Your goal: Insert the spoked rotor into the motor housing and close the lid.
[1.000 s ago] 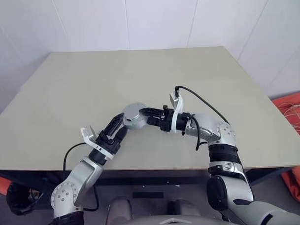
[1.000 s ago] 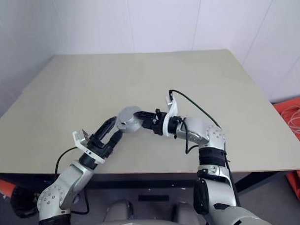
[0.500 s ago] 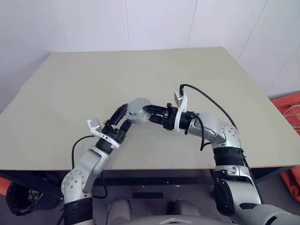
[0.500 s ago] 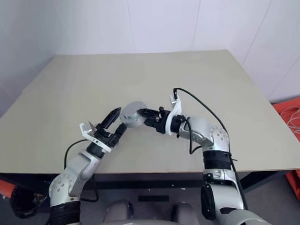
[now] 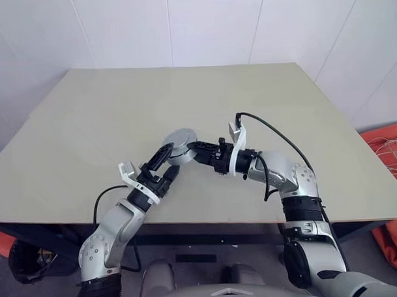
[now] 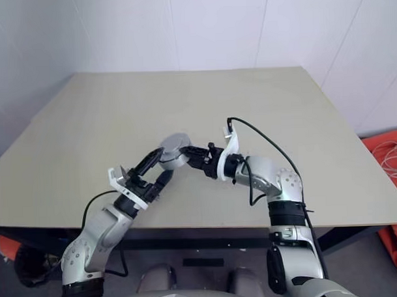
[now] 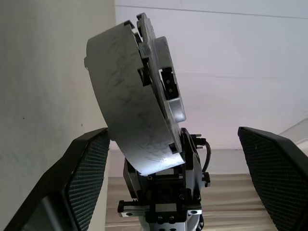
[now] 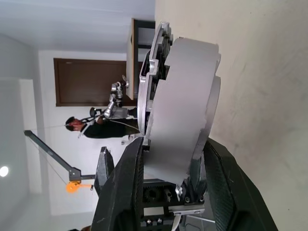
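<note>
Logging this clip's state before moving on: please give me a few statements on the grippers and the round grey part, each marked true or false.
1. The right gripper is clamped on the motor housing, a round grey disc-shaped part. True.
2. The motor housing lies flat on the table. False: it is held up above the table, tilted on edge.
3. The left gripper is shut on the motor housing. False: its fingers stand wide apart, one on either side of the housing, with a gap showing.
4. A cable runs from the right wrist back along the right arm. True.
5. A person stands in the background of the right wrist view. True.
</note>
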### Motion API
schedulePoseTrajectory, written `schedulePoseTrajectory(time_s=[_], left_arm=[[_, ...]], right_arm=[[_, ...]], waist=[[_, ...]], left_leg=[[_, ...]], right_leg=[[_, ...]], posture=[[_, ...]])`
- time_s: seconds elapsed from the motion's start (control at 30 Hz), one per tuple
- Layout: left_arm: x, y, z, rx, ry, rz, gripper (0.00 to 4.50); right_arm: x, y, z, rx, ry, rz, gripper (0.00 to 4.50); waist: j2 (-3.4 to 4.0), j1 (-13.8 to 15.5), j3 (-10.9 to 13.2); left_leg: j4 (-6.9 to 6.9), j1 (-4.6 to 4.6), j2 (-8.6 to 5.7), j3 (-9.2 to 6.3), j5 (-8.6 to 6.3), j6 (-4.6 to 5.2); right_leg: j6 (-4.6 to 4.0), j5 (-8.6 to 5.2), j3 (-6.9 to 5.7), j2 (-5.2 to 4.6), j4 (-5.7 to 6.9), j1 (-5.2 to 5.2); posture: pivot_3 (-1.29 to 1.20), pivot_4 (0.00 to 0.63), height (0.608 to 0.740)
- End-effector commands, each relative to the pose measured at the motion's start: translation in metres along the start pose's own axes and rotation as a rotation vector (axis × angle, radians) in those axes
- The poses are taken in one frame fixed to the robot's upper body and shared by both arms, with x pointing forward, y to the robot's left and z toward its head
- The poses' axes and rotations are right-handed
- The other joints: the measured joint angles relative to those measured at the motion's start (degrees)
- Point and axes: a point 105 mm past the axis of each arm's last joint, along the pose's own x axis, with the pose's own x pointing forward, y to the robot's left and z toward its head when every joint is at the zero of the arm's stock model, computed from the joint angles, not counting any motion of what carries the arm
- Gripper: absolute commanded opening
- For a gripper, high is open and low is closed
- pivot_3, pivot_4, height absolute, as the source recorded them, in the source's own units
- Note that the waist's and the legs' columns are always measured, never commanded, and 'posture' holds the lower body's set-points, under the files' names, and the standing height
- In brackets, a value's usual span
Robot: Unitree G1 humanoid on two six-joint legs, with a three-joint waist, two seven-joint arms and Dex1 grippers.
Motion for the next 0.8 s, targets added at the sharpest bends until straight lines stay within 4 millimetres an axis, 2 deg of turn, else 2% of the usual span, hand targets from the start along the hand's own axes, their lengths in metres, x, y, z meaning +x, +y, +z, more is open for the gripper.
schedulePoseTrajectory(time_s=[0.03,0.43,0.8], left_arm=[[0.002,-0.0186,-0.0042,0.01,0.014,-0.065,4.49],[0.0052,-0.0185,0.0029,0.005,-0.045,-0.068,4.49],[-0.0035,-0.0127,-0.0008,0.053,-0.006,-0.007,4.49]], right_arm=[[-0.002,0.0247,-0.0011,-0.051,0.008,0.104,1.99],[-0.0038,0.0251,-0.0009,-0.061,0.007,0.106,1.99],[-0.0011,0.0248,0.0009,-0.05,0.007,0.103,1.99]], waist=[[-0.01,0.0,0.0],[-0.07,-0.06,-0.04],[-0.1,-0.08,-0.06]], left_leg=[[0.01,0.01,0.0,0.0,0.0,0.0],[0.06,-0.04,0.0,0.0,0.0,0.0],[0.06,-0.02,0.0,0.0,0.0,0.0]], right_leg=[[0.01,0.0,0.0,-0.01,0.0,0.03],[0.06,0.03,0.0,-0.01,-0.01,0.08],[0.07,0.03,0.0,-0.01,0.0,0.08]], posture=[[0.0,0.0,0.74],[0.0,0.0,0.74],[0.0,0.0,0.74]])
